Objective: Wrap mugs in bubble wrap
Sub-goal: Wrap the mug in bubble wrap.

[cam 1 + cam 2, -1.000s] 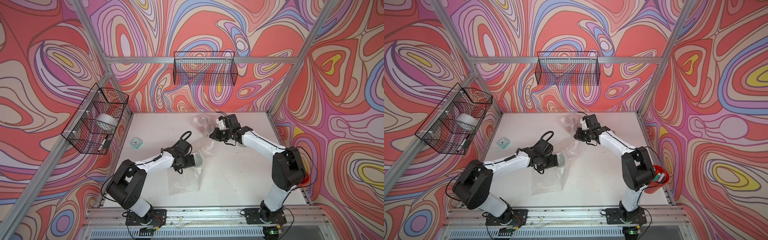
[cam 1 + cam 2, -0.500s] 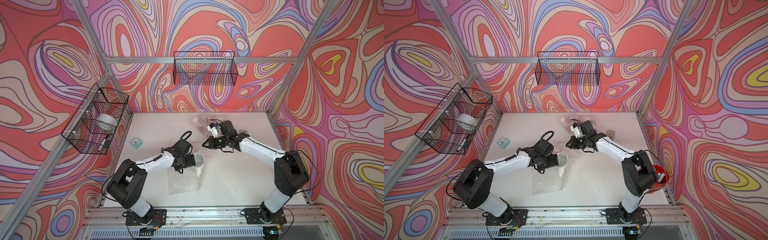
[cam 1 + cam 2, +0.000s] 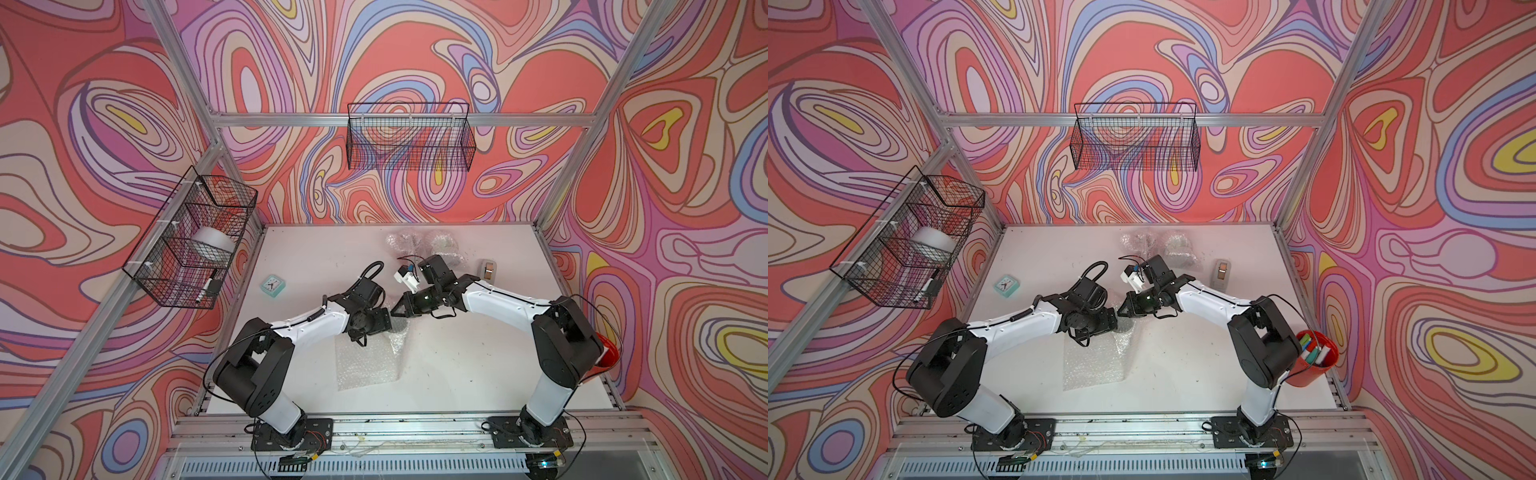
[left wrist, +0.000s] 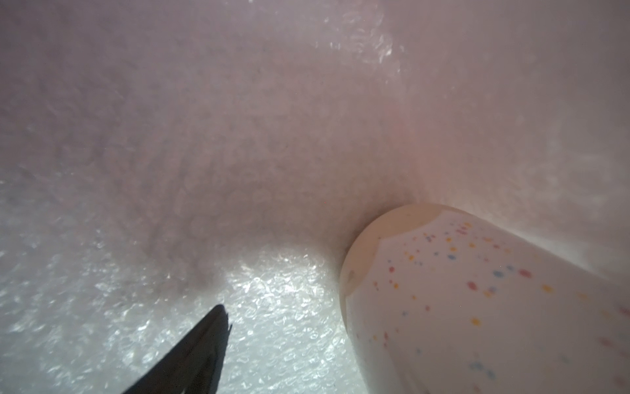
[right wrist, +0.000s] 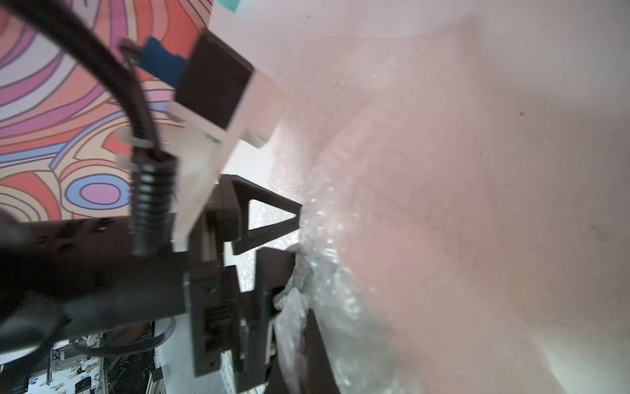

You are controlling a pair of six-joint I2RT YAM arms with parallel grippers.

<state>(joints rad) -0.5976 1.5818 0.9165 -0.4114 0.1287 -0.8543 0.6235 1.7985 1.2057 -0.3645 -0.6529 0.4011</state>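
Mug [image 4: 477, 307]: white, speckled, on its side beside left claw [image 3: 381, 323], centre of top views. Claw spread wide, visible finger [image 4: 199, 351] clear of mug. Right claw [image 3: 398, 309]: pressed together, apparently pinching bubble wrap [image 3: 365, 361] edge, sheet draped over mug. Handling: pin mug, pull sheet taut across, then roll toward flat sheet on desk [image 3: 478, 365].

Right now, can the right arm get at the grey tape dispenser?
Likely, but not at once. The tape dispenser stands free beside that arm, yet the right end effector is shut on the bubble wrap.
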